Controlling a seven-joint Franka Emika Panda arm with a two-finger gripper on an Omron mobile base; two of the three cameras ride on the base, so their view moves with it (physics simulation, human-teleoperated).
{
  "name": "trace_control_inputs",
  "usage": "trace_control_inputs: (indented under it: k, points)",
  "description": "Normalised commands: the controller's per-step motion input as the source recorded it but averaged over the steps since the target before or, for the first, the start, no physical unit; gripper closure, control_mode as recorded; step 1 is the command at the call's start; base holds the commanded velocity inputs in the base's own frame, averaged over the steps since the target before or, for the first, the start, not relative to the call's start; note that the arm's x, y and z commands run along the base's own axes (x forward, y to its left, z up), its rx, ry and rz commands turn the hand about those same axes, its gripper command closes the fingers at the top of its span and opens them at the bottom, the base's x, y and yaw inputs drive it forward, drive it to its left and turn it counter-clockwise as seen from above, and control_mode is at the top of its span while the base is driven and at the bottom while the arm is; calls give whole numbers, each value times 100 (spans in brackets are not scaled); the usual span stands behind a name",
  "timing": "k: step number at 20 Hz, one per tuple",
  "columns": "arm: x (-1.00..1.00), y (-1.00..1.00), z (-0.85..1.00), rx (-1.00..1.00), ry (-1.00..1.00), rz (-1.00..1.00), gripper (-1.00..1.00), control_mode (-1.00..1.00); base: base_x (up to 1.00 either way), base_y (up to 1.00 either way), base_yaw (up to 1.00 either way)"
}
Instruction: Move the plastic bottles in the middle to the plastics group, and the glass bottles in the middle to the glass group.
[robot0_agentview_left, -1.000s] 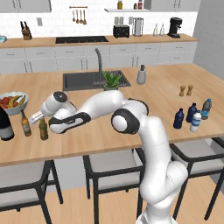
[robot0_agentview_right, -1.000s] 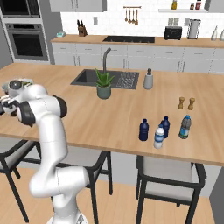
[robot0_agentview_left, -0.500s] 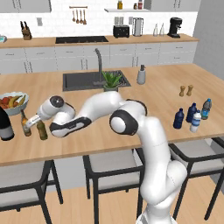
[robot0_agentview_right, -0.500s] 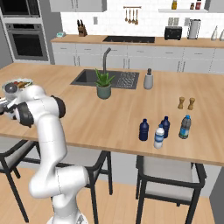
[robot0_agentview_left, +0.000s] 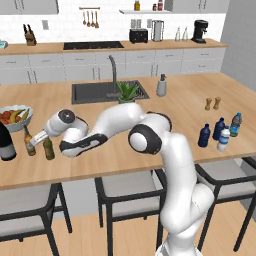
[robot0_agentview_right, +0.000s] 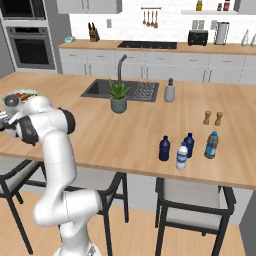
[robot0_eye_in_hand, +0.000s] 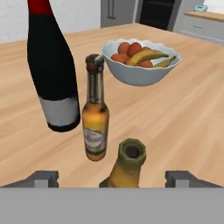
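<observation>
My gripper (robot0_eye_in_hand: 112, 178) stands spread wide, its fingertips (robot0_eye_in_hand: 43, 178) well clear on either side of the olive-green beer bottle (robot0_eye_in_hand: 127, 168), which I hold no grip on. The hand view shows its open mouth just beside the amber bottle (robot0_eye_in_hand: 95, 114), with the wine bottle (robot0_eye_in_hand: 52, 70) and fruit bowl (robot0_eye_in_hand: 142, 72) beyond. The left base view adds the plastic bottles (robot0_agentview_left: 218, 132) far across the counter (robot0_agentview_left: 170, 130).

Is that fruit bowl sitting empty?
No, the hand view shows the white bowl holding oranges and a banana.
</observation>
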Motion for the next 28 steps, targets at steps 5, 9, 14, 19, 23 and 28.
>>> trace_control_inputs:
  k: [5,9,14,19,23,28]
  points:
    - [-2,-18,61,0,0,-1,-100,-100,0,0,0]
    - [-16,-24,74,0,0,-4,-100,-100,0,0,0]
    - [-33,-80,49,0,0,-2,-100,-100,0,0,0]
    - [-39,-100,29,1,0,0,-100,-100,0,0,0]
    - [-58,-100,13,2,0,0,-100,-100,0,0,0]
    - [-65,-100,15,1,1,-1,-100,-100,0,0,0]
